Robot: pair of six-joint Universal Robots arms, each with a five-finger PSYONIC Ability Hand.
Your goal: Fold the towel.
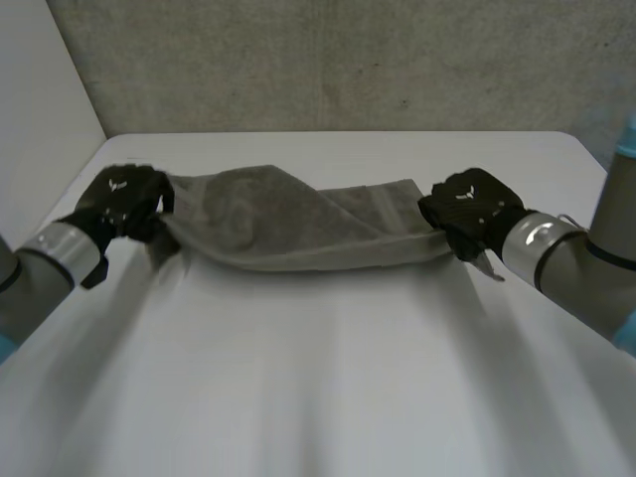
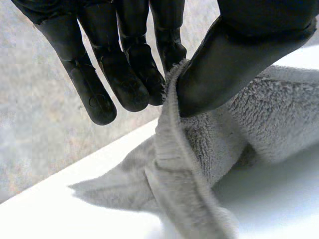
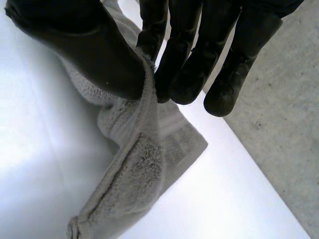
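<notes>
Surveying the surface first: one white table, smooth and matte, running back to a speckled grey wall, with a paler wall panel at my left side.

Item: one grey towel. It had a thick looped pile and a flat woven band along the hem. It was bunched and creased lengthwise into a long sagging strip, with one layer lapped diagonally over another.

Position: the towel was stretched crosswise over the far half of the table, between my two hands. Its raised ends were in my grip and its lower folds rested on the tabletop.

Left hand: at the towel's left end. My thumb pressed the hem against the nearest fingers, pinching it. My remaining fingers were extended beside the cloth.

Right hand: at the towel's right end. My thumb clamped the banded edge against my fingertips, likewise a pinch. From there the cloth dropped to the table under my palm.
</notes>
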